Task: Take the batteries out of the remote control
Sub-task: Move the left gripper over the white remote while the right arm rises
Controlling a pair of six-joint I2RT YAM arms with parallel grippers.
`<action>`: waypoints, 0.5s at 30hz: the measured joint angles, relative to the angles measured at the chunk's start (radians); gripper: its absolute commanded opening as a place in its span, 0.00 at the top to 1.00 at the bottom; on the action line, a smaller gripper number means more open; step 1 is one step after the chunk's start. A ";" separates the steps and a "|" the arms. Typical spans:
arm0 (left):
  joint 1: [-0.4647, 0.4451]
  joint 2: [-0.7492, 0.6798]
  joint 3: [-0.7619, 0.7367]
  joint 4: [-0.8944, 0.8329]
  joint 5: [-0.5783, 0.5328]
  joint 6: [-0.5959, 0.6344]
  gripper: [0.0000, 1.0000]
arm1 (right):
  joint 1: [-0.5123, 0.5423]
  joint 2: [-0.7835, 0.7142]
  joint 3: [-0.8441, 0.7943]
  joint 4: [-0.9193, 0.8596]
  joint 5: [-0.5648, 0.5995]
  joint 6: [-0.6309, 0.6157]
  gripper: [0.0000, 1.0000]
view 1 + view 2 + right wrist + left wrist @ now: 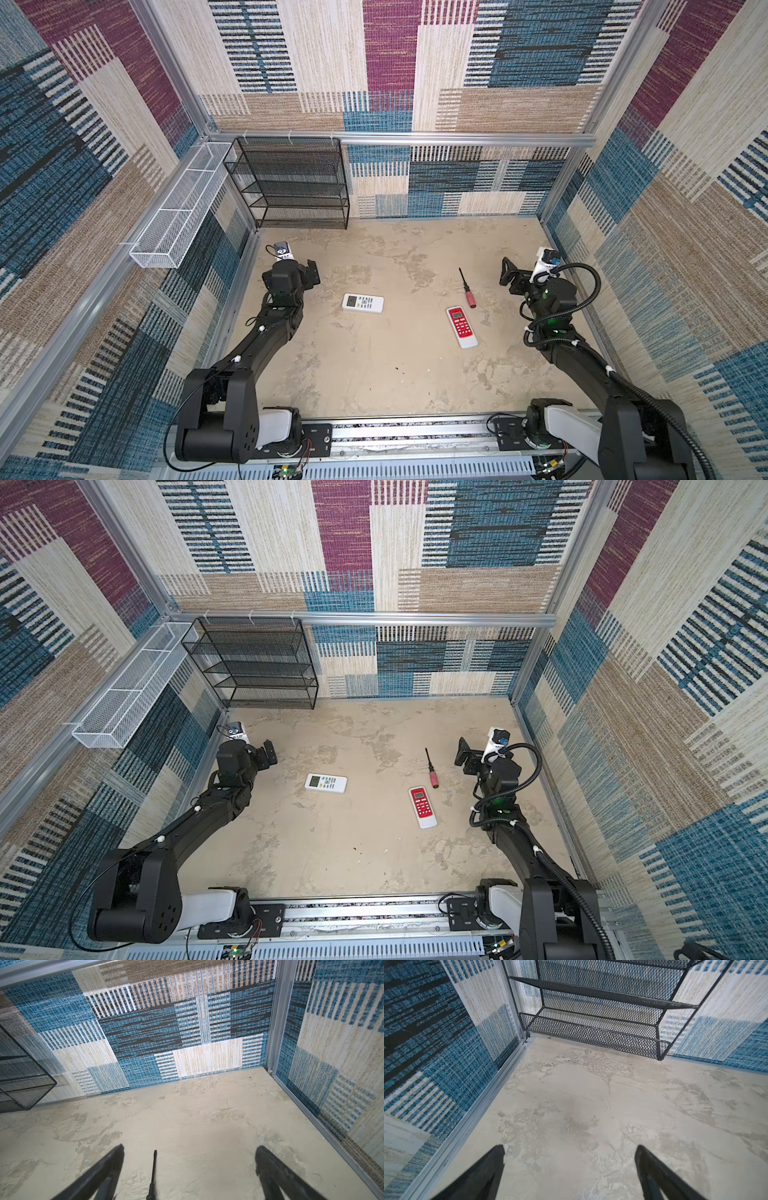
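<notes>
No batteries show. I judge they sit inside the white remote (363, 303) and red remote (461, 327), both buttons-up mid-desk (395, 374), so a careless grab could skid them or knock the screwdriver (467, 287). Left claw (309, 273) and right claw (508, 272) hover spread and empty near the desk's side edges, arms half-extended.

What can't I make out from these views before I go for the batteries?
Batteries: not visible in any view; white remote and red remote lie buttons up, hiding their backs.
Button labels: too small in both top views.
Screwdriver: handle cut off by the picture's edge in the right wrist view.
Remotes: outside both wrist views.
</notes>
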 measured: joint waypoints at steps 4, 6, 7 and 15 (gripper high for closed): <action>-0.010 -0.005 0.082 -0.240 0.026 -0.158 0.01 | 0.029 0.037 0.096 -0.146 0.051 0.051 0.00; -0.031 -0.003 0.134 -0.356 0.051 -0.253 0.01 | 0.065 0.065 0.145 -0.216 0.080 0.064 0.00; -0.046 -0.002 0.152 -0.405 0.065 -0.301 0.01 | 0.089 0.081 0.170 -0.252 0.097 0.068 0.00; -0.237 0.101 0.277 -0.779 0.108 -0.642 0.01 | 0.208 0.149 0.273 -0.430 0.148 0.104 0.00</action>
